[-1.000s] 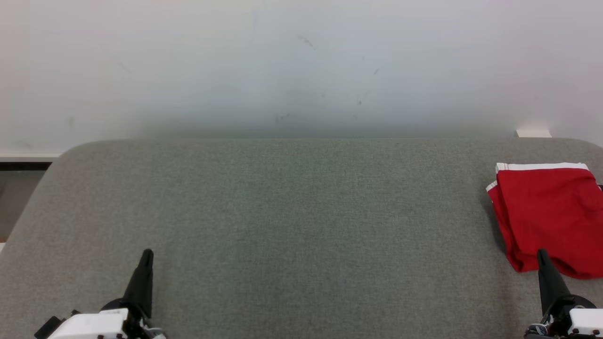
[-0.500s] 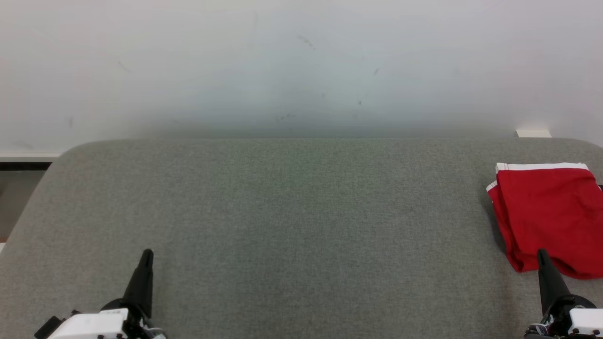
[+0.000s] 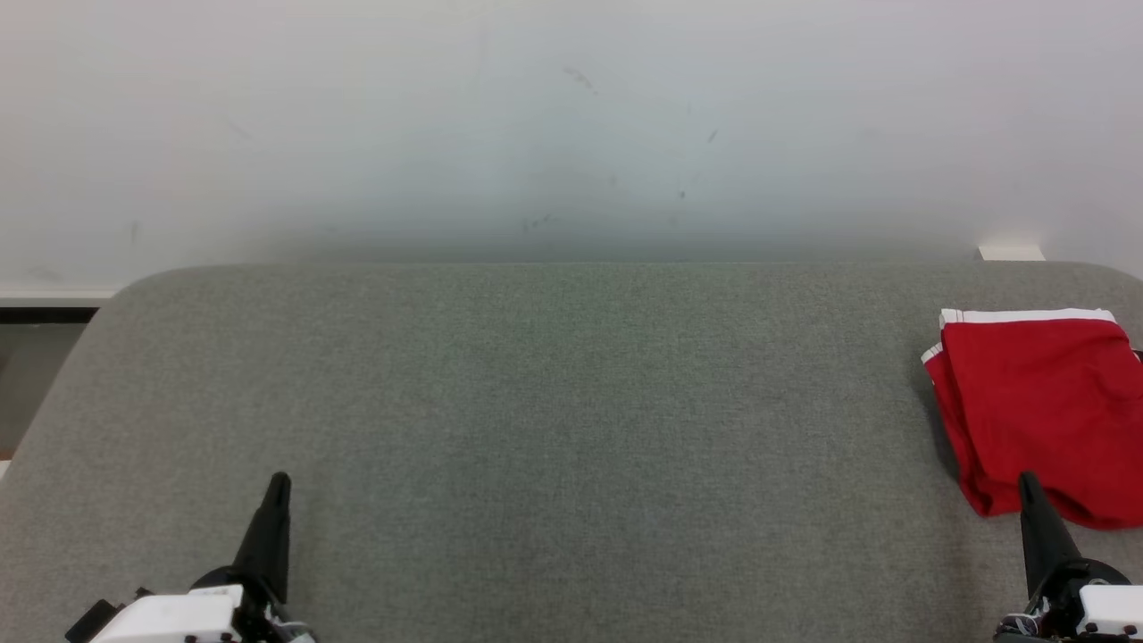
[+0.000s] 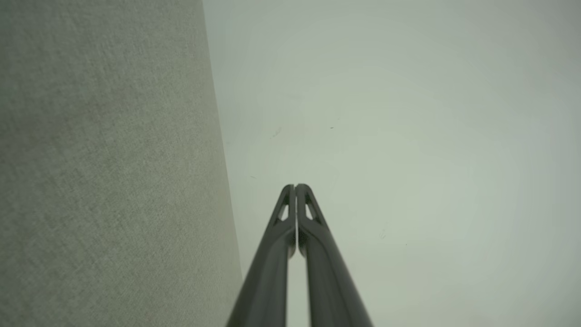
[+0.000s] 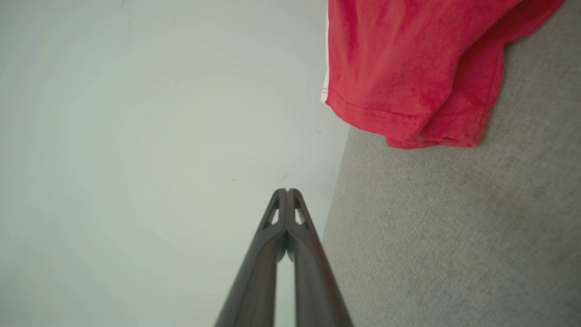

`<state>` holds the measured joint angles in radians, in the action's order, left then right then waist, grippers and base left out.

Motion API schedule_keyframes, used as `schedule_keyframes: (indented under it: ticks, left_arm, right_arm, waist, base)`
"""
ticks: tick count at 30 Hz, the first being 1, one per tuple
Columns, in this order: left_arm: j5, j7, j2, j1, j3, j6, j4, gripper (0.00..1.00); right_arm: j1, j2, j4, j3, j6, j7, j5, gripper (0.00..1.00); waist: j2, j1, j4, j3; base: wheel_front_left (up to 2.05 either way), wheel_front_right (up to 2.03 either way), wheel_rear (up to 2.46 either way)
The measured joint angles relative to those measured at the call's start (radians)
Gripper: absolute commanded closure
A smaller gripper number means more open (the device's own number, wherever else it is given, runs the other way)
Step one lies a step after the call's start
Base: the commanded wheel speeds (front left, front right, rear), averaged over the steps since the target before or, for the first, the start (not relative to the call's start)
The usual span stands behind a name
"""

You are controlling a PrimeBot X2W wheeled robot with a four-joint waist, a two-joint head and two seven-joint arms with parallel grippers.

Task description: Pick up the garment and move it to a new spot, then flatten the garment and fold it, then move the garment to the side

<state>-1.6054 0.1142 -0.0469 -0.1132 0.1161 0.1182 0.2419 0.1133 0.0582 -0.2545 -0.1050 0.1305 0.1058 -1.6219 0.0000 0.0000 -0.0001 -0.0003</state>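
Note:
The garment (image 3: 1040,411) is red with a white band along its far edge and lies folded at the right side of the grey table (image 3: 571,429); the right wrist view has its hemmed corner (image 5: 408,68) at the top. My right gripper (image 3: 1029,482) stands shut just in front of the garment's near edge, holding nothing. In the right wrist view its fingers (image 5: 287,193) press together. My left gripper (image 3: 279,482) is shut at the lower left, far from the cloth, and the left wrist view also has its tips (image 4: 295,187) closed together.
A pale wall (image 3: 571,125) rises behind the table's far edge. A small white object (image 3: 1011,253) sits at the far right edge. The table's rounded left corner drops off toward a dark gap (image 3: 45,314).

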Motion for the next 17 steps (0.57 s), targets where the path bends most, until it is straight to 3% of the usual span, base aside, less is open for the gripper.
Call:
schedule_keyframes:
  ticks: [17]
  left_arm:
    - [0.000,0.000,0.000,0.000,0.000,0.000,0.000,1.00]
  right_arm:
    - [0.000,0.000,0.000,-0.001,0.000,0.000,0.000,1.00]
  waist:
    - [0.0000,0.0000,0.000,0.000]
  base:
    - [0.00,0.00,0.00]
